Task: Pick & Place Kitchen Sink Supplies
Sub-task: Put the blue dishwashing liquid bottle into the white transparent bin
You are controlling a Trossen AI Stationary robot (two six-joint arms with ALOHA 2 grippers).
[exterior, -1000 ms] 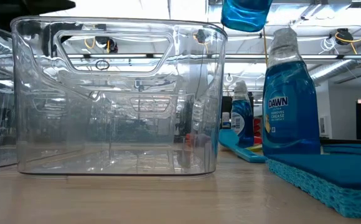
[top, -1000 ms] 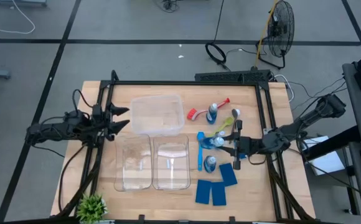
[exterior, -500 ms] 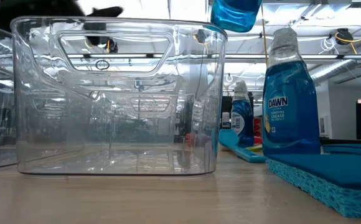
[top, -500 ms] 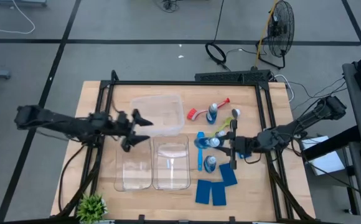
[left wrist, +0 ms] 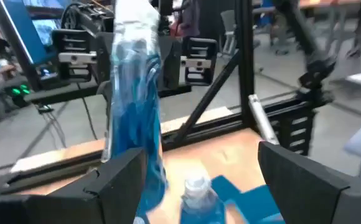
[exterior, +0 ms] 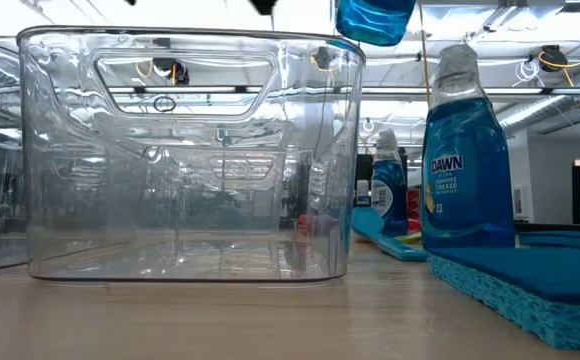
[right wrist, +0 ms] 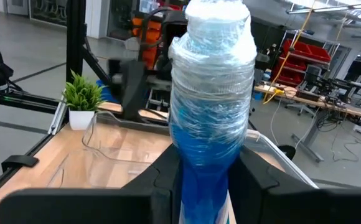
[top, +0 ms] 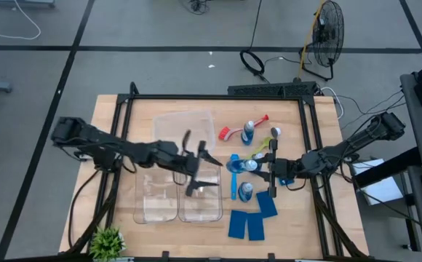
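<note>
bottle (top: 252,166) upright and clamped in our right gripper (top: 271,168) hangs just beside the clear bins (top: 198,191), while our left gripper (top: 205,172), wide open and empty, reaches across them toward it.

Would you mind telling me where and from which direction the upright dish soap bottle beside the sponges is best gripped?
Probably best from above, closing on the narrow neck just under the cap of the dish soap bottle. It stands upright, a blue sponge lies against its base, and its body is wide, so a low side approach looks crowded.
</note>
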